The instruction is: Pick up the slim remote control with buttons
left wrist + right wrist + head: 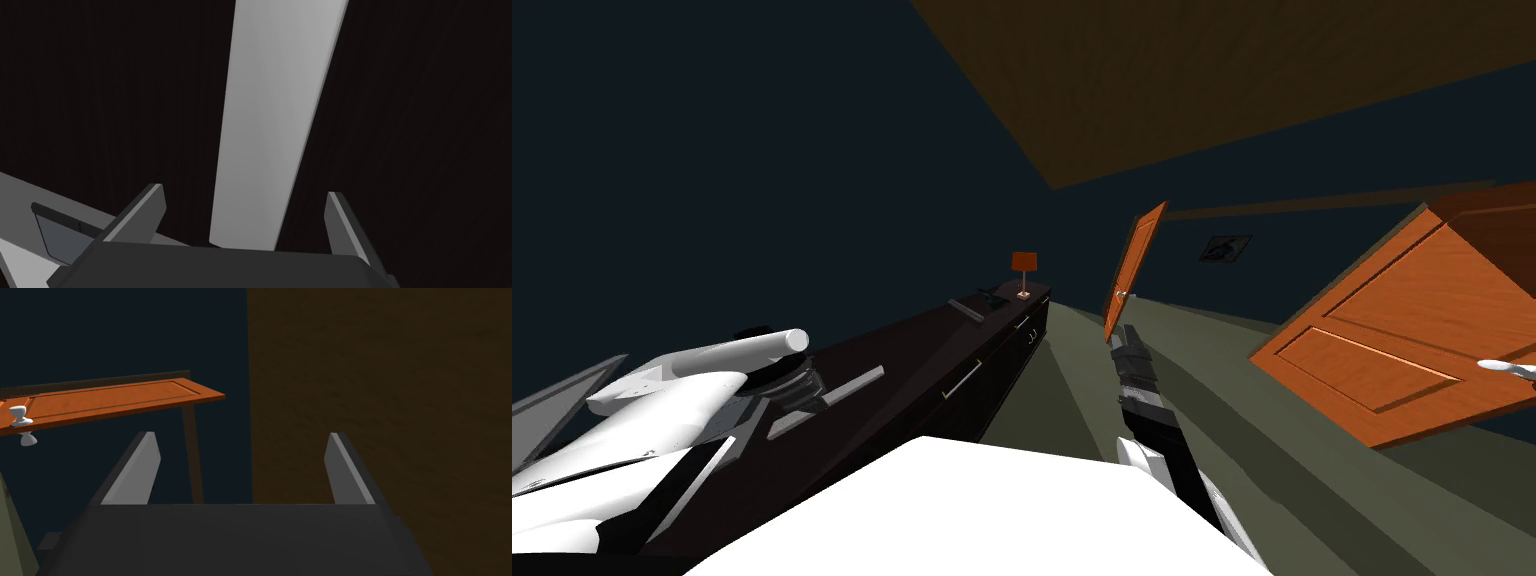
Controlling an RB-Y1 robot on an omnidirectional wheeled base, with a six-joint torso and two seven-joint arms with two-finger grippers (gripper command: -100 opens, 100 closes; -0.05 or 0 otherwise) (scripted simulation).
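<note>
A long, slim, light grey slab, the remote [270, 125], lies flat on the dark top of a long cabinet [425, 125]. No buttons show on its face. My left gripper [244, 190] hangs over its near end, open, with one finger on each side of it and apart from it. In the head view the left gripper [802, 400] is low at the left over the cabinet top [912, 350], and the grey remote [857, 385] sticks out beyond it. My right gripper [241, 434] is open and empty; its arm [1137, 380] reaches forward over the floor.
A flat grey thing with a dark panel [50, 235] lies beside the left gripper. Farther along the cabinet lie a slim dark grey item [967, 310] and a small orange lamp [1024, 270]. An orange door [1137, 270] stands open ahead; a larger door [1392, 340] is at the right.
</note>
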